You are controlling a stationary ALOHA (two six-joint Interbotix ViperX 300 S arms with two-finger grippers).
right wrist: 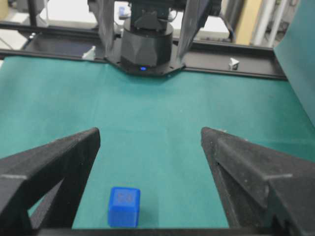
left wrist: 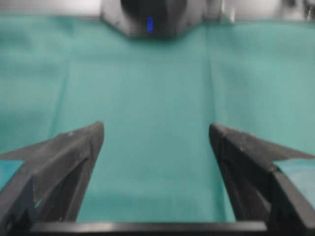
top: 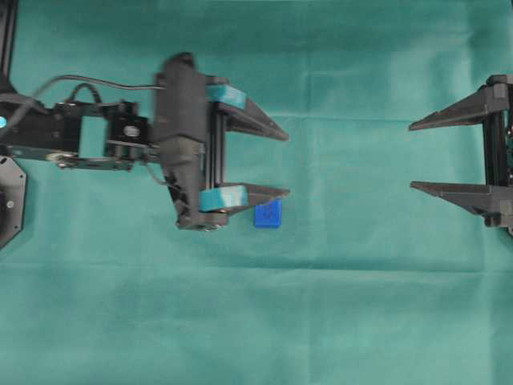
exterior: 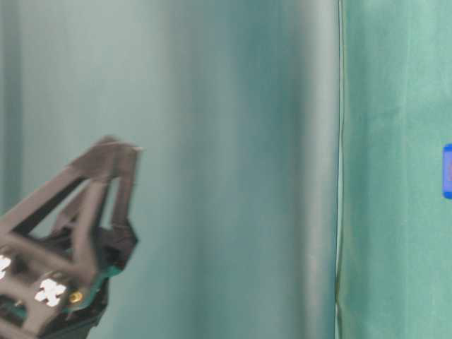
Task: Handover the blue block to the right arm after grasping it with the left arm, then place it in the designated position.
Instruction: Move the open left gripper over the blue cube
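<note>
Seen from overhead, a green cloth [top: 345,305] covers the whole tabletop. The left arm [top: 88,140] reaches in from nine o'clock. Its hand [top: 284,163] has two pointed black fingers with teal tape near their bases, spread wide apart, with nothing between them.

The blue block [top: 268,213], a small glossy cube, sits on the cloth just beyond the six o'clock side of that hand's nearer finger [top: 256,195]. It lies outside the gap between the fingers. Whether the finger touches it cannot be told from this view.

The right arm's hand [top: 411,156] enters from three o'clock, well apart from the block. Its all-black fingers are also spread wide and hold nothing. The two hands point toward each other across bare cloth.

The left wrist camera is blurred. It shows the two finger tips [left wrist: 83,142] wide apart over the cloth, and the base of the opposite arm [left wrist: 150,22] at twelve o'clock with a small blue light.

The right wrist camera shows the block [right wrist: 123,206] near six o'clock, resting on the cloth between that hand's spread fingers [right wrist: 64,157] in the picture, with a faint dark mark on its top face. The base of the other arm [right wrist: 145,49] stands at twelve o'clock.

The table-level camera shows only a black finger frame [exterior: 85,212] at seven o'clock and a sliver of the block [exterior: 447,171] at the three o'clock edge.
</note>
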